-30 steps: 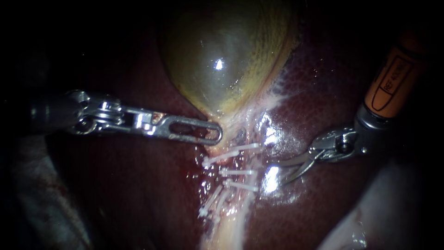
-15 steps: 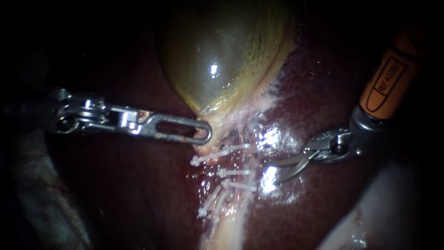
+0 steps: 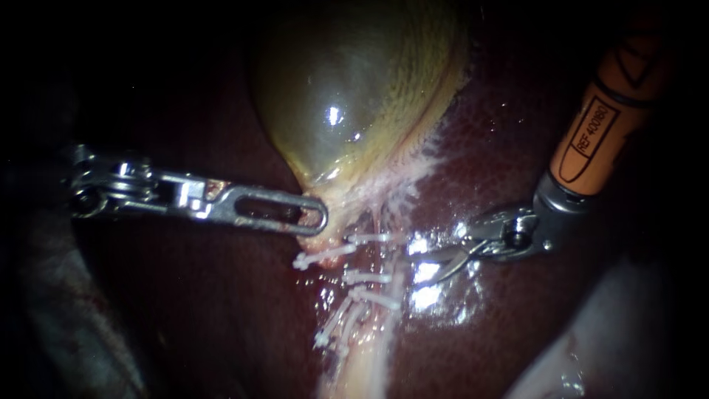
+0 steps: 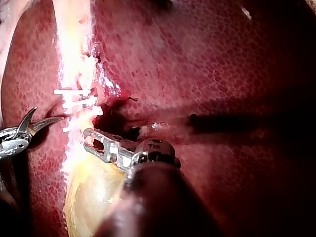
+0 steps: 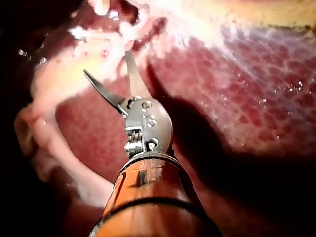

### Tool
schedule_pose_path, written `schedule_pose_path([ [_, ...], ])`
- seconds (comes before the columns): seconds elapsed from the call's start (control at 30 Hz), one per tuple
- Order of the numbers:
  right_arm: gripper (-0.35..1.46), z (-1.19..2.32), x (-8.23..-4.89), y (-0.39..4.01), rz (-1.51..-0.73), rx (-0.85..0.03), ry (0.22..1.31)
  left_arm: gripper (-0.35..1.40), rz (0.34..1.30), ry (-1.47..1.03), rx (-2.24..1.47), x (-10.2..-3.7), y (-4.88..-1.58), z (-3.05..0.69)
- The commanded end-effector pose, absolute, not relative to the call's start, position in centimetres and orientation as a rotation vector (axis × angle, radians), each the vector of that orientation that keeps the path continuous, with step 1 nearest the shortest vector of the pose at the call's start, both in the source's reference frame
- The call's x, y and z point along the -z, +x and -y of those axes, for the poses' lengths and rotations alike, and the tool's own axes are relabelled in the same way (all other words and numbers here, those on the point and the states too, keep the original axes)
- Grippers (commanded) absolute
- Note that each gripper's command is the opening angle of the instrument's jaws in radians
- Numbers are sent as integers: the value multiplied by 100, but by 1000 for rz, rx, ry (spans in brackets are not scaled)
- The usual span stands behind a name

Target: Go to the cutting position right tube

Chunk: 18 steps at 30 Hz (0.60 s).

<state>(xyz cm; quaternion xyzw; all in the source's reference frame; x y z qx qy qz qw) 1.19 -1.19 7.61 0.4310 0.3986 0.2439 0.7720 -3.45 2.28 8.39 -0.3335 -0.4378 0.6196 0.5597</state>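
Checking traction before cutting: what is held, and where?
The left instrument grips the gallbladder by its narrow neck, beside the clips. The right instrument, jaws open, holds nothing.

Only marking: a label (image 3: 583, 140) on right instrument (image 3: 430, 266).

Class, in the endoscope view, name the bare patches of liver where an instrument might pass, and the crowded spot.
Bare liver lies below the left tool, and more above the right tool, beside the gallbladder. Crowded: the clips between both tools.
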Motion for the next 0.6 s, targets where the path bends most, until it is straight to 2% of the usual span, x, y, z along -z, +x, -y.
schedule_pose_path([
  [0.03,115,120,-762,120,-864,-529,932,-35,1031,-786,-1461,-837,-345,-228],
  [0.6,111,121,-776,131,-865,-538,925,-35,1030,-786,-1461,-825,-348,-221],
])
